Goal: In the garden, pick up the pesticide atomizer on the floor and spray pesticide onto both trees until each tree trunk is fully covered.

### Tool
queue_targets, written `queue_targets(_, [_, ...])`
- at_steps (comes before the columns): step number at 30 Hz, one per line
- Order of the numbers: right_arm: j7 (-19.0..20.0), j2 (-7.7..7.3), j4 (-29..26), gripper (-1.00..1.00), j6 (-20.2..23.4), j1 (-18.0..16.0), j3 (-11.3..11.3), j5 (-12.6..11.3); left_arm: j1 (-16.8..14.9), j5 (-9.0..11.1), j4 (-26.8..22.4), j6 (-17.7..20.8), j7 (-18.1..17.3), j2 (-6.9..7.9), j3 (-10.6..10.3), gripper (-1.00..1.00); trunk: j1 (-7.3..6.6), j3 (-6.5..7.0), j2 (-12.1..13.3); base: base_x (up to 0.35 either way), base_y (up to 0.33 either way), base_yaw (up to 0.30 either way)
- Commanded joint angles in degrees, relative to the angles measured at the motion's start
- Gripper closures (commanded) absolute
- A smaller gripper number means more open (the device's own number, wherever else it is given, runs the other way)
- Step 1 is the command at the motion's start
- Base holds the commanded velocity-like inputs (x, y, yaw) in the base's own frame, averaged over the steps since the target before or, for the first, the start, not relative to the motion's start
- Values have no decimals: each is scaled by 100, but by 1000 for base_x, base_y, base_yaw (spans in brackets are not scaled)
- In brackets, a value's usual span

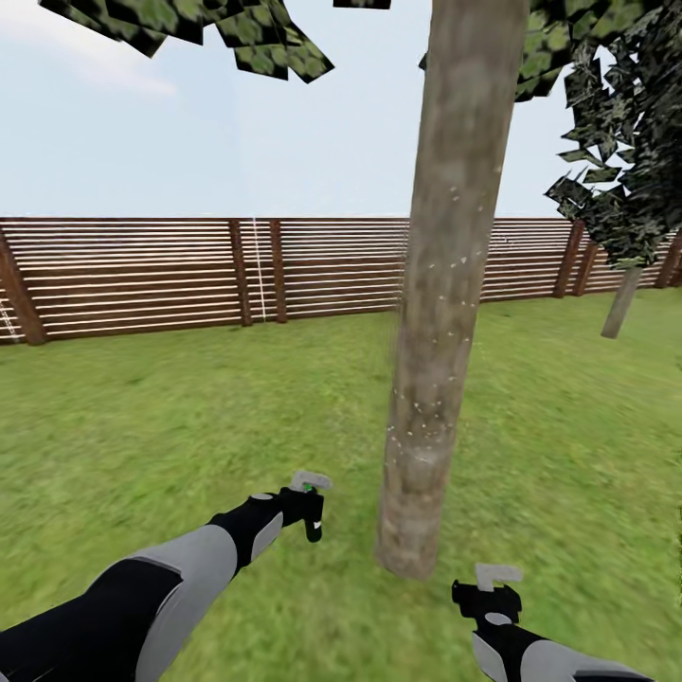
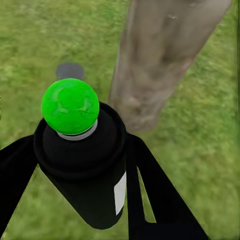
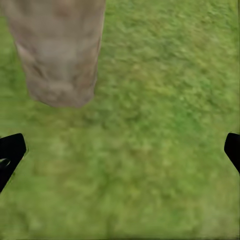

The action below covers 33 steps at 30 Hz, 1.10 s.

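Left gripper [image 1: 308, 511] is clamped on the pesticide atomizer [image 2: 82, 165]; in the left wrist view its dark fingers [image 2: 150, 195] press both sides of the black body, whose white label faces one finger and whose bright green dot [image 2: 70, 106] sits at the top of the bottle; in the head view the bottle's green top [image 1: 311, 481] shows at the gripper. The near tree trunk [image 1: 440, 313] stands just ahead of and to the right of the left gripper, apart from it; the trunk is grey-brown, mottled, flecked with small white specks; its foot meets the lawn [image 1: 170, 426] between the two grippers.

Right gripper [image 1: 485, 599] hangs low, near the trunk's foot and to its right; its fingers [image 3: 10, 152] are spread wide with grass between them, nothing held.

Beyond both grippers: a slatted wooden fence [image 1: 142, 270]; a second tree [image 1: 625, 189] far off to the right.
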Motion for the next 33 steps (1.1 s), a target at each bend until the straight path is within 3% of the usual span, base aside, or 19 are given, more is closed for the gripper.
queue_targets(1, [-20, 0, 29, -100, -44, -13, -12, 21, -2, 42, -8, 31, -16, 0, -28, 100, 2, -7, -5, 163, 700, -300])
queue_targets(23, [-18, 74, 31, -100, -44, -13, -11, 21, 7, 42, -8, 31, -71, 0, -28, 100, 2, -7, -5, 163, 700, -300])
queue_targets(33, [-19, 78, 31, -100, -44, -13, -10, 21, 7, 42, -8, 30, -77, 0, -28, 100, 2, -7, -5, 72, 336, -300])
